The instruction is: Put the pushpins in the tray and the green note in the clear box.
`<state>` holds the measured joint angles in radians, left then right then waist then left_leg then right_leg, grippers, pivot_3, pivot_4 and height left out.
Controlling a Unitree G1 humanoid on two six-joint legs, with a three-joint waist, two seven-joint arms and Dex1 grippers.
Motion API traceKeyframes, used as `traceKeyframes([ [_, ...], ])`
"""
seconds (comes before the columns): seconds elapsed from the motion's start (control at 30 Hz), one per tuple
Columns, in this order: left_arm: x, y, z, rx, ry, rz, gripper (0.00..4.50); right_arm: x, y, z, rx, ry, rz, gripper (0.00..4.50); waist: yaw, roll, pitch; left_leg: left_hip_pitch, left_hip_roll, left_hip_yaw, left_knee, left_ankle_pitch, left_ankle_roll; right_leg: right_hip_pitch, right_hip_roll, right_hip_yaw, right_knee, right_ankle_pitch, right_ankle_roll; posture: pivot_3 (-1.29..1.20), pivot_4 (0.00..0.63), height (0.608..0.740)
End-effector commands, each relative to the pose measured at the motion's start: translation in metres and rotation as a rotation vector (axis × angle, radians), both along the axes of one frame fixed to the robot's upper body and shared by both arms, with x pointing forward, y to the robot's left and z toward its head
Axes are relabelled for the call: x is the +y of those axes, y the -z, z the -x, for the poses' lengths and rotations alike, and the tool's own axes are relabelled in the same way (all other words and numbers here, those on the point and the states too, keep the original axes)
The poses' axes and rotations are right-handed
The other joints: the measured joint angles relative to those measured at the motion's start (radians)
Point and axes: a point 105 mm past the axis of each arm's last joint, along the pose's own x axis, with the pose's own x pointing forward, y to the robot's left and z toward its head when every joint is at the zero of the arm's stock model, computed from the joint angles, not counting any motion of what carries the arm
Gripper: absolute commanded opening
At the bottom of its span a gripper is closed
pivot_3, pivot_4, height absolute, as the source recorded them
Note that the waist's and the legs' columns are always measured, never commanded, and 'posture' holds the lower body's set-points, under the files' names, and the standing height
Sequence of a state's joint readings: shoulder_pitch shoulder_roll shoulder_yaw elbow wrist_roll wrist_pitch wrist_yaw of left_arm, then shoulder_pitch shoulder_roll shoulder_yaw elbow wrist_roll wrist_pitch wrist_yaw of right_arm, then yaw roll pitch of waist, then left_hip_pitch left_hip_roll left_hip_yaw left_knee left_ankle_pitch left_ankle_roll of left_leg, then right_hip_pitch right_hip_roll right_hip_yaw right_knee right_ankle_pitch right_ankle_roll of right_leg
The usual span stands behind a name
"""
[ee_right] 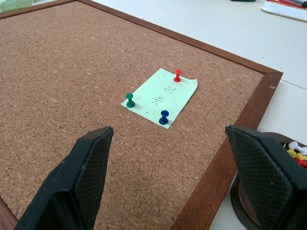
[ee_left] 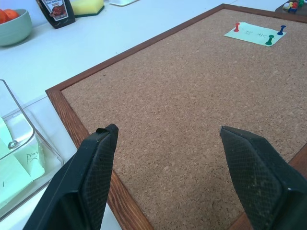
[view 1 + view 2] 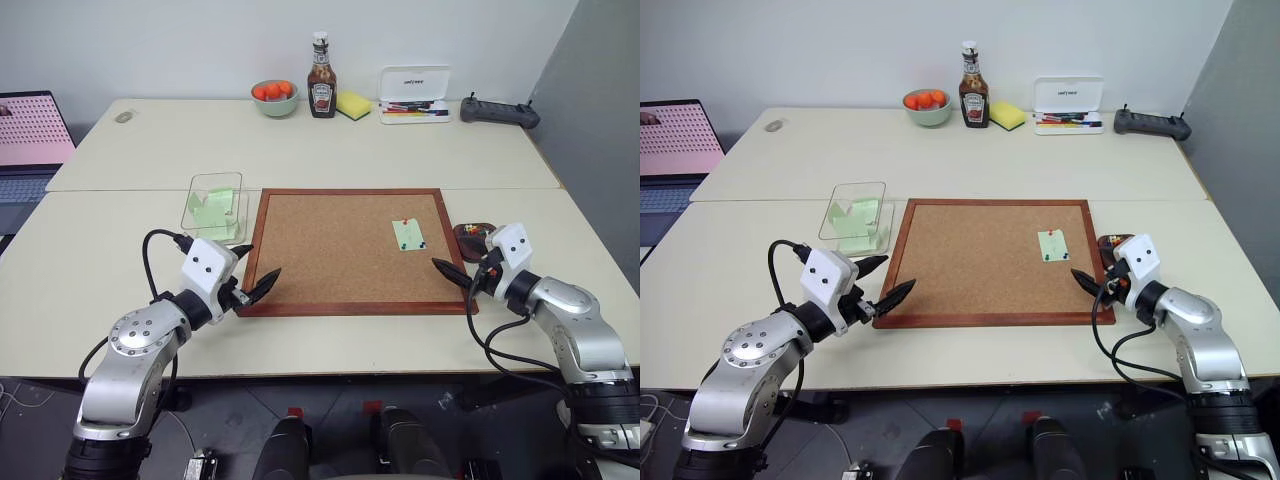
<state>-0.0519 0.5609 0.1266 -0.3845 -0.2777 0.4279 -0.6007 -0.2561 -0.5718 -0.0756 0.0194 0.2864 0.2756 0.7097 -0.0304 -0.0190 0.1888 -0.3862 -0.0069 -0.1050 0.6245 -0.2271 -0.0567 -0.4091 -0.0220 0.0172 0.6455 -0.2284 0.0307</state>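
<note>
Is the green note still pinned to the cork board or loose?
Pinned. The green note lies flat on the cork board with a red pushpin, a green pushpin and a blue pushpin standing in it.

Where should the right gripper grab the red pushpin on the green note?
Grip the red pushpin by its plastic head, fingers either side, coming from above. It stands upright, stuck through the green note into the cork board, so only the head is exposed. The right gripper is open.
</note>
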Motion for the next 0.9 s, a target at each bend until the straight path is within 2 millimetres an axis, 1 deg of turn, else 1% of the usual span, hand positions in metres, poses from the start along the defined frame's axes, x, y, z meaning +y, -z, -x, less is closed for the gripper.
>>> traceKeyframes([
  [0.03,-0.0028,-0.0165,0.0030,-0.071,0.019,0.012,3.57,0.0013,-0.0112,-0.0013,-0.050,-0.015,0.010,3.96,0.000,0.000,0.000,0.000,0.000,0.000,0.000,0.000,0.000,0.000,0.000,0.000,0.000,0.000,0.000,0.00,0.150,0.740],
  [0.53,0.0036,-0.0142,-0.0016,-0.041,-0.001,-0.023,3.57,0.0070,-0.0089,0.0025,-0.040,-0.033,0.009,3.96,0.000,0.000,0.000,0.000,0.000,0.000,0.000,0.000,0.000,0.000,0.000,0.000,0.000,0.000,0.000,0.00,0.150,0.740],
  [0.9,0.0042,-0.0105,-0.0012,-0.028,0.012,-0.042,3.57,0.0076,-0.0134,0.0001,-0.043,-0.018,-0.004,3.96,0.000,0.000,0.000,0.000,0.000,0.000,0.000,0.000,0.000,0.000,0.000,0.000,0.000,0.000,0.000,0.00,0.150,0.740],
])
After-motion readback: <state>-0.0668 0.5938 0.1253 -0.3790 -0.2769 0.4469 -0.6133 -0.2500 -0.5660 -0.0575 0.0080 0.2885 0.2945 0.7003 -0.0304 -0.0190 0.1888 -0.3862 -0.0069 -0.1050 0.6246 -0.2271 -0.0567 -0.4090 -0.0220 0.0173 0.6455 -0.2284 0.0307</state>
